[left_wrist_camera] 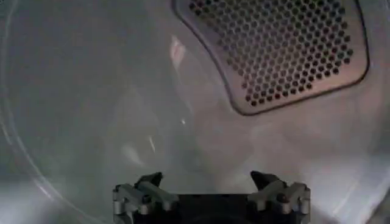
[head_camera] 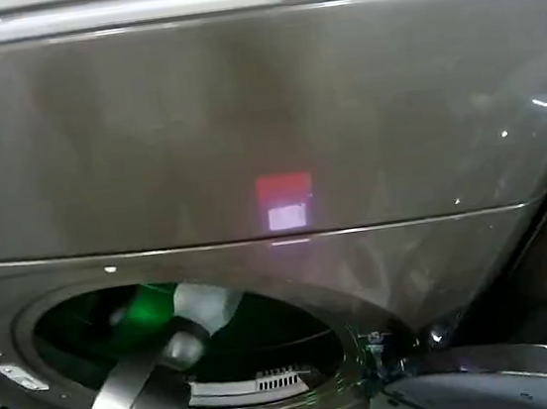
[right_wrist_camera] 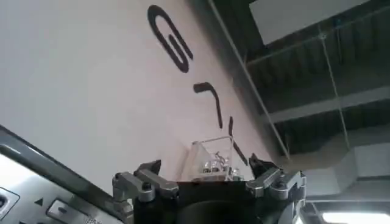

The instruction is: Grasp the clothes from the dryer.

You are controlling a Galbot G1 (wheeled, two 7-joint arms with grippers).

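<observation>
One arm works: the left gripper [left_wrist_camera: 210,182] is inside the dryer [head_camera: 243,118] drum, jaws spread with nothing between, likely hunting the clothes; I cannot tell where they lie. The right gripper [right_wrist_camera: 207,173], also spread, idles toward a wall at twelve o'clock

A white wall [right_wrist_camera: 79,67] with black lettering [right_wrist_camera: 170,39] meets a dark beamed ceiling [right_wrist_camera: 317,67].

— Over on the right wrist camera, what's up there?

— A pale wall [right_wrist_camera: 79,79] with big dark letters [right_wrist_camera: 169,38] running across it, a clear plastic box [right_wrist_camera: 213,159] fixed to it.

— And beyond?

— Dark ceiling beams [right_wrist_camera: 317,55], a lit lamp [right_wrist_camera: 353,217] at the edge, plus a button panel [right_wrist_camera: 36,204] nearby.
</observation>
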